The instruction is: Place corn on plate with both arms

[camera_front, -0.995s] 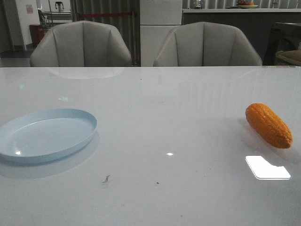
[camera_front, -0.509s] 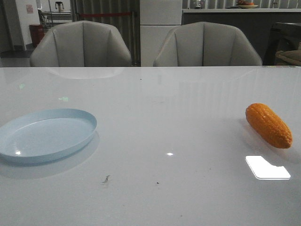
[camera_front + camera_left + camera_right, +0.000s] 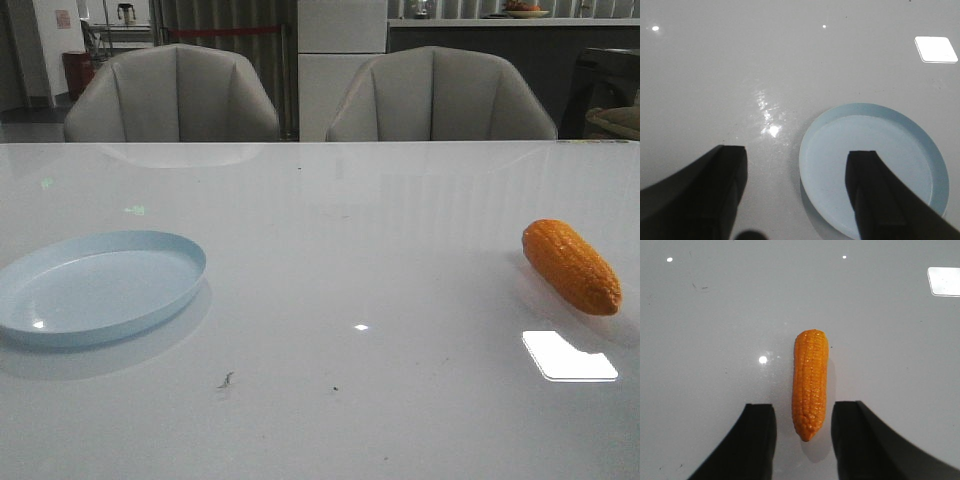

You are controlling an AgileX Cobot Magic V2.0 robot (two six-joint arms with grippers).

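The orange corn (image 3: 571, 266) lies on the white table at the far right of the front view. The pale blue plate (image 3: 60, 315) sits empty at the left. Neither arm shows in the front view. In the right wrist view the right gripper (image 3: 803, 412) is open above the table, and the corn (image 3: 810, 382) lies lengthwise with its tapered tip between the two fingers, touching neither. In the left wrist view the left gripper (image 3: 796, 160) is open and empty above the near rim of the plate (image 3: 890, 125); one finger (image 3: 875, 195) overlaps the plate.
The white glossy table (image 3: 340, 260) carries lamp reflections and a few small dark specks (image 3: 226, 380). Two grey chairs (image 3: 172, 95) stand behind the table's far edge.
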